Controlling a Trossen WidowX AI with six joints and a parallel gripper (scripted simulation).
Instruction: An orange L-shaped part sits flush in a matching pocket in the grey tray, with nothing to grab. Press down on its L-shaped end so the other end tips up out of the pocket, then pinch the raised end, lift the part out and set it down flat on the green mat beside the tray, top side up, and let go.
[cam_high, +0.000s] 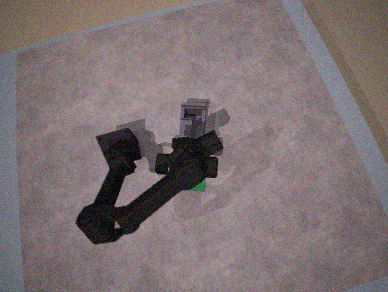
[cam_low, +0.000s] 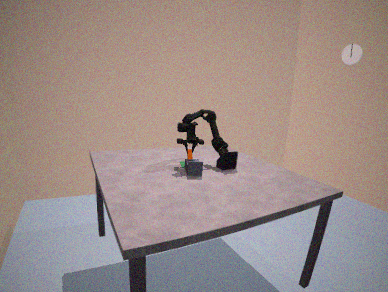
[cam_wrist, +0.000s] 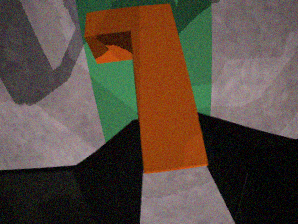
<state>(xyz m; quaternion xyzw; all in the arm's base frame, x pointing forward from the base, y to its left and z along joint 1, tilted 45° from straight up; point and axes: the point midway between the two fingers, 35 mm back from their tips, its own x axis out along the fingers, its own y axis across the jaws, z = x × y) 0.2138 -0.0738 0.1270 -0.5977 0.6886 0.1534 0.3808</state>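
My gripper (cam_low: 190, 149) (cam_wrist: 165, 123) is shut on the orange part. The orange part (cam_low: 190, 154) (cam_wrist: 162, 85) hangs below the fingers, held by its straight end, with its L-shaped end away from them. In the wrist view it covers part of the green mat (cam_high: 199, 187) (cam_low: 182, 164) (cam_wrist: 117, 87). The part is hidden under the arm in the top view. The grey tray (cam_high: 206, 103) (cam_low: 194, 169) stands beside the mat, its pocket partly visible in the top view. Whether the part touches the mat cannot be told.
The arm's base (cam_high: 117, 145) (cam_low: 227, 160) stands to one side of the tray and mat. The arm (cam_high: 155, 195) (cam_low: 214, 130) reaches over the mat and hides most of it in the top view. Shadows lie on the mottled table top (cam_high: 280, 210) (cam_low: 200, 205).
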